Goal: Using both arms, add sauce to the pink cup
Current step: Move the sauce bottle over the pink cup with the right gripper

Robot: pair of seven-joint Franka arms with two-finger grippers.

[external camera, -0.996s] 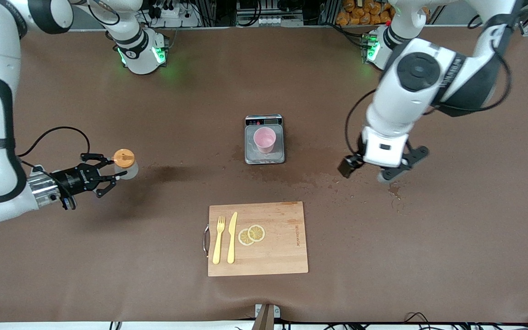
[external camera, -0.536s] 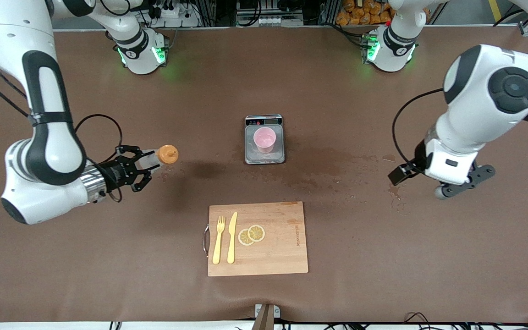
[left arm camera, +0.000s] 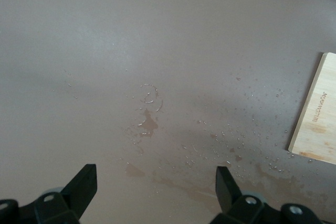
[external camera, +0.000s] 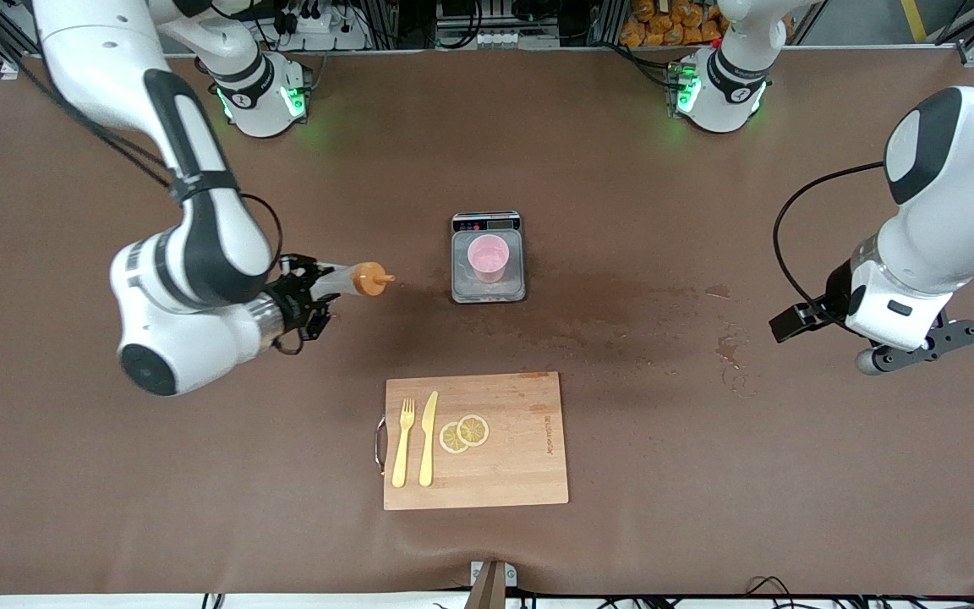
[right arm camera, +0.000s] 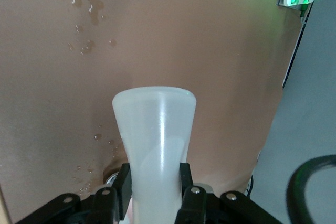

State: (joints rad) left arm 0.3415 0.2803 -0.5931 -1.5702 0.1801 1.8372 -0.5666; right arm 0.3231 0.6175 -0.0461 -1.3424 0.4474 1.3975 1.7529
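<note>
The pink cup [external camera: 488, 258] stands upright on a grey scale [external camera: 463, 289] at the table's middle. My right gripper [external camera: 305, 294] is shut on the sauce bottle [external camera: 350, 280]. It holds the bottle on its side in the air, over the table beside the scale toward the right arm's end, with the orange nozzle pointing at the cup. In the right wrist view the whitish bottle [right arm camera: 156, 140] sits between the pads of my right gripper [right arm camera: 155, 182]. My left gripper [external camera: 918, 351] is open and empty over the table's left-arm end. It also shows open in the left wrist view [left arm camera: 156, 184].
A wooden cutting board [external camera: 512, 474] with a yellow fork [external camera: 402, 444], a knife [external camera: 428, 440] and lemon slices [external camera: 463, 433] lies nearer the camera than the scale. Wet spots [external camera: 728, 347] mark the mat near my left gripper and show in the left wrist view [left arm camera: 149, 124].
My right arm has carried the bottle toward the cup and tipped it onto its side. My left arm has swung away from the scale toward its own end of the table.
</note>
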